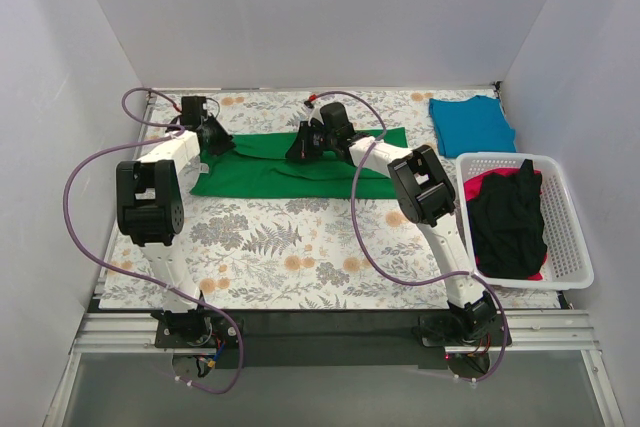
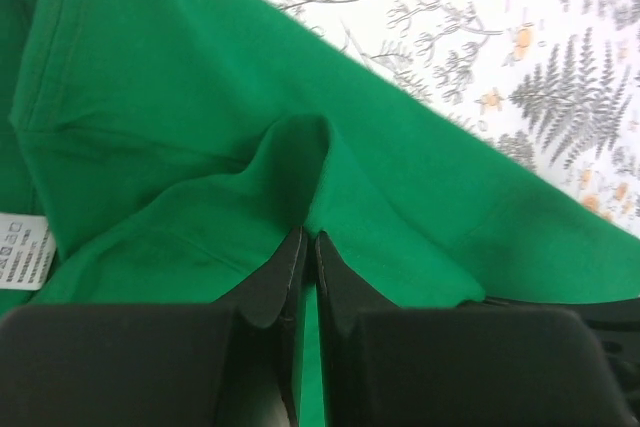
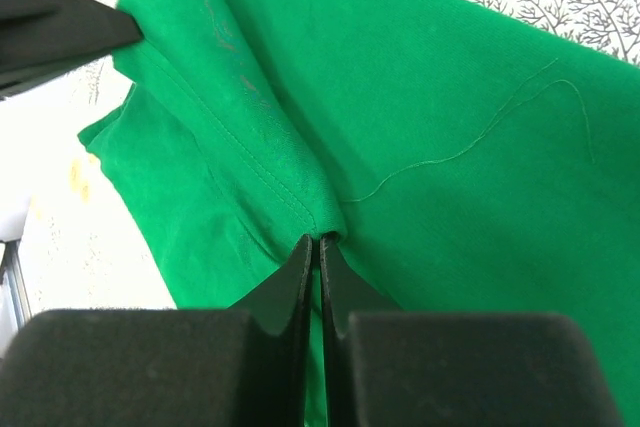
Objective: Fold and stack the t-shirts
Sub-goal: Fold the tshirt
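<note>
Green shirt (image 1: 290, 172) lies spread at far centre of table (image 1: 280, 247), long side left to right. Left gripper (image 2: 305, 240) is clamped on a pinch of fabric at the shirt's far-left end. Right gripper (image 3: 312, 240) is clamped on a hemmed fold near the middle of the shirt. Teal shirt (image 1: 470, 125) lies folded, far right. Black shirt (image 1: 508, 222) and red shirt (image 1: 478, 184) sit in basket (image 1: 572, 247), right.

Judgement: 1 lengthwise fold in hand; 2 shirts not yet started.

To do it well: lift both pinches level, carry them toward the near edge together, hold the fabric taut between the 2 grips, and lay edge on edge before release.

Risk: an uneven pull twists the hem.
</note>
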You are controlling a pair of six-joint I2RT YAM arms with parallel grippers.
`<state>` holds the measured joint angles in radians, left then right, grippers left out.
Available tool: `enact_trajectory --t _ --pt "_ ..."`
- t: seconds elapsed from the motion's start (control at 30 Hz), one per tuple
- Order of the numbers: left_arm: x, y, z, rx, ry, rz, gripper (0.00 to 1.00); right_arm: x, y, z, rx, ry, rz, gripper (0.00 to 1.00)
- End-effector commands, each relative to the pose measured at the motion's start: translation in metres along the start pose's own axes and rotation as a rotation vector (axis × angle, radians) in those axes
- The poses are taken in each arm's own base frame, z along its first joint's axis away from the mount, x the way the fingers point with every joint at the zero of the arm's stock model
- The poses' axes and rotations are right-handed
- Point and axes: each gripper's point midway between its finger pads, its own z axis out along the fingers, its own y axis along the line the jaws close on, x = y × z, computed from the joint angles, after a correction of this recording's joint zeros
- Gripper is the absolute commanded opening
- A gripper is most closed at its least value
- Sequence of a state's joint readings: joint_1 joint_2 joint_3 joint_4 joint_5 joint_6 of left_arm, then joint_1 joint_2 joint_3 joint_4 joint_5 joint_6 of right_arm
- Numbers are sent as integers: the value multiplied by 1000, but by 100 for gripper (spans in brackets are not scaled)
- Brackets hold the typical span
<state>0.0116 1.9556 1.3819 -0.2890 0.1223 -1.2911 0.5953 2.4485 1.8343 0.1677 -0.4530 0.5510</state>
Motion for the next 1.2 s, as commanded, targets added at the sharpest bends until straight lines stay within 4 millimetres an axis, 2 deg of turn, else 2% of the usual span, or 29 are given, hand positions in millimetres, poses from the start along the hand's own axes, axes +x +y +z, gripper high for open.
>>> enact_trajectory --t 0.0,0.2,0.37,0.4,0.47,0.5,0.57,0.6,0.63,0.67,0.7,0.73,0.77,0.83,0.87,0.9,1.0,1.03,1.17 --pt "-7 4 -17 -36 -38 -6 0 -26 27 -16 -63 -50 -70 8" --pt "4 21 -4 -88 -15 -6 0 -19 26 -15 -72 -31 -68 11" --pt "8 23 1 -95 -2 -22 0 -24 27 -24 -58 -43 -78 20" --pt "5 21 -1 -92 -11 -23 2 -31 31 -32 -53 -56 -87 23" --pt "-3 17 -6 -86 -33 -21 14 -34 31 -40 -35 -57 -116 25" --pt "-7 15 -9 -85 -48 -19 19 -42 36 -48 -32 -71 -136 29" --pt "-21 6 -20 -70 -86 -6 29 -38 31 -56 2 -47 -179 31" --pt "-25 3 -24 -65 -98 -3 32 -42 37 -64 5 -53 -203 32" --pt "-30 -2 -31 -54 -112 0 35 -38 34 -67 20 -41 -212 32" --pt "-31 -4 -36 -53 -113 0 43 -31 31 -71 33 -17 -234 32" --pt "-32 -4 -39 -54 -114 -2 44 -33 36 -79 34 -19 -252 33" --pt "-33 -8 -48 -43 -124 -5 45 -24 31 -81 49 5 -256 32" --pt "-34 -3 -51 -70 -138 -18 46 -20 31 -84 50 16 -277 32" --pt "-23 11 -53 -111 -133 -34 45 -6 31 -93 57 57 -276 32" --pt "-22 13 -56 -116 -141 -50 36 -1 33 -94 53 72 -291 31" --pt "-9 25 -54 -147 -119 -57 32 1 37 -96 48 77 -300 29" --pt "0 45 -52 -212 -127 -72 15 17 44 -93 41 113 -337 27" --pt "8 54 -51 -237 -118 -73 13 21 44 -92 46 120 -344 27" --pt "11 80 -44 -316 -128 -84 9 35 44 -82 45 148 -354 24"
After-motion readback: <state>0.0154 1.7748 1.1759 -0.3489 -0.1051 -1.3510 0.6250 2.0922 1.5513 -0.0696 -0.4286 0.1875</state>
